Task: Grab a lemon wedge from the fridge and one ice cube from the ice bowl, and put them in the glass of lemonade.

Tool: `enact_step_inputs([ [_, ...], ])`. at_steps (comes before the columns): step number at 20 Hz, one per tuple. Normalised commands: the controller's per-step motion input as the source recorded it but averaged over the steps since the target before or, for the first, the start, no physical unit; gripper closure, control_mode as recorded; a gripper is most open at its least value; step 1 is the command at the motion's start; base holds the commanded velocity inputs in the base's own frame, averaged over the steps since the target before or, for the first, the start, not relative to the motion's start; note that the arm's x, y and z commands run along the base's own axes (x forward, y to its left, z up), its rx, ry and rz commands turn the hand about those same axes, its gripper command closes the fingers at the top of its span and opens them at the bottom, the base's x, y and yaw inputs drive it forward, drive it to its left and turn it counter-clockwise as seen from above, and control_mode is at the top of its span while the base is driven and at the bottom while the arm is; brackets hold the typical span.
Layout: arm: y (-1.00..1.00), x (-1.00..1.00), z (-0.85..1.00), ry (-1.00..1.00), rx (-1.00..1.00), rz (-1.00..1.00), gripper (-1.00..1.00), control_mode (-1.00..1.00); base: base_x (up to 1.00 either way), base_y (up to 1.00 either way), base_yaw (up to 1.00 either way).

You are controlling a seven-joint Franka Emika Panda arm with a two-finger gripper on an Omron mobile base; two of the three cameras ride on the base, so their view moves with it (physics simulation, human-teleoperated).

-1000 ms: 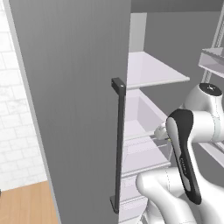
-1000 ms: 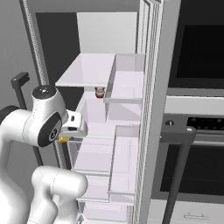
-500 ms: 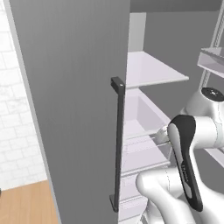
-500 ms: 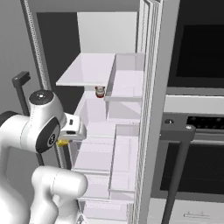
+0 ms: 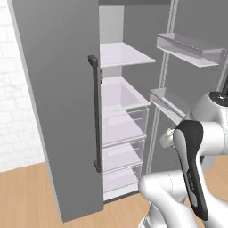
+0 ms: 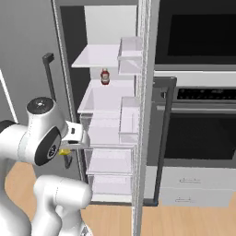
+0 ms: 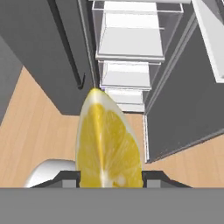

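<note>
My gripper point(image 7: 109, 180) is shut on the lemon wedge point(image 7: 109, 140), a bright yellow piece that stands upright between the two dark fingertips point(image 7: 70, 177). In the right base view the gripper point(image 6: 70, 146) is held close to the arm, in front of the fridge's lower drawers, and a bit of the yellow lemon wedge point(image 6: 64, 151) peeks out under it. The fridge point(image 5: 53, 111) stands open, showing white shelves point(image 6: 110, 55) and clear drawers point(image 7: 131, 39). From the left base camera the gripper point(image 5: 168, 134) sits in front of the open right door. The ice bowl and the glass of lemonade are out of view.
A small red bottle point(image 6: 105, 76) stands on a fridge shelf. The black oven tower point(image 6: 198, 92) with its bar handle point(image 6: 162, 138) is right of the fridge. The closed left door's dark handle point(image 5: 94, 116) juts toward me. Wooden floor point(image 7: 39, 131) lies below.
Both base views have shifted: the fridge now looks farther off and more of the oven and floor shows, so the base has backed away. The wedge stays in the gripper.
</note>
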Motion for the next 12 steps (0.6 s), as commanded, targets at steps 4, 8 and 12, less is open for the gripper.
enact_step_inputs([
  [4,0.0,0.0,0.0,0.0,0.0,0.0,1.0,1.0,-1.0,-0.22,-0.4],
  [8,0.0,0.0,0.0,0.0,0.0,0.0,1.0,1.0,-0.78,-0.38,-0.49],
  [12,0.0,0.0,0.0,0.0,0.0,0.0,1.0,1.0,-0.27,-0.71,-0.6],
])
